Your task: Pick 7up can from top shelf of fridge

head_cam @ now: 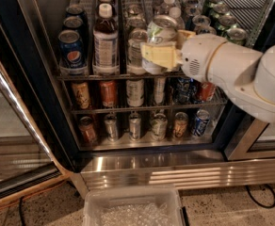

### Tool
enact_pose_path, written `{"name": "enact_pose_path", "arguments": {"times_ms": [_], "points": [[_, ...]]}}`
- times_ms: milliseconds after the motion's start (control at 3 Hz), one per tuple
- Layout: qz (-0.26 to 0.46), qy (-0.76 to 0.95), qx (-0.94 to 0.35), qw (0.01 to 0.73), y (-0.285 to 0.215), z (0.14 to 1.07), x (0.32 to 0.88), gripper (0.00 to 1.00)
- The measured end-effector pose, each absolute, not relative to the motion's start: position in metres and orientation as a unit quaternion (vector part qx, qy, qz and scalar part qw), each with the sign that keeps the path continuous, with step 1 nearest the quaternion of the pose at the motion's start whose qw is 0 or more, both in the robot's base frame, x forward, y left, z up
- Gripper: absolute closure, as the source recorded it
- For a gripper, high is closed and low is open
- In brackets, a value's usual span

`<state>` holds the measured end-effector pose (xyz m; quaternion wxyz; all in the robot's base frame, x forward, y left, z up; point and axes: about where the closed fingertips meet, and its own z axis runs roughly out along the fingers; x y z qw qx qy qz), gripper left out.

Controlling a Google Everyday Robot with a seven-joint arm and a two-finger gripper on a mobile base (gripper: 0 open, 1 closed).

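Observation:
The fridge (151, 166) stands open with a stainless base. My gripper (163, 48) reaches in from the right on a white arm, and its cream fingers (158, 56) are shut on the 7up can (160, 32), a silver-white can with green marking. The can is tilted and lifted a little above the front rail of the top shelf (114, 75), slightly out in front of the lane. Another pale can (136, 51) stands just left of it on the shelf.
Blue Pepsi cans (72, 51) and a brown bottle (105, 39) stand at the shelf's left, green cans (224, 25) at its right. Two lower shelves hold smaller cans. A glass door (10, 126) hangs open at left. A clear bin (133, 206) sits on the floor.

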<state>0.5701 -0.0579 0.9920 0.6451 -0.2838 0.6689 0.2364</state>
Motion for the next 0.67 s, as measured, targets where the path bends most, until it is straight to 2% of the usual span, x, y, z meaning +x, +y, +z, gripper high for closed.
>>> {"name": "enact_pose_path", "arguments": {"times_ms": [333,667], "points": [[0.230,0.682,-0.278,0.636,-0.0850,0.9778,0.5706,1.00],[0.229,0.682,-0.277,0.636,-0.0850,0.9780,0.5708,1.00]]}}
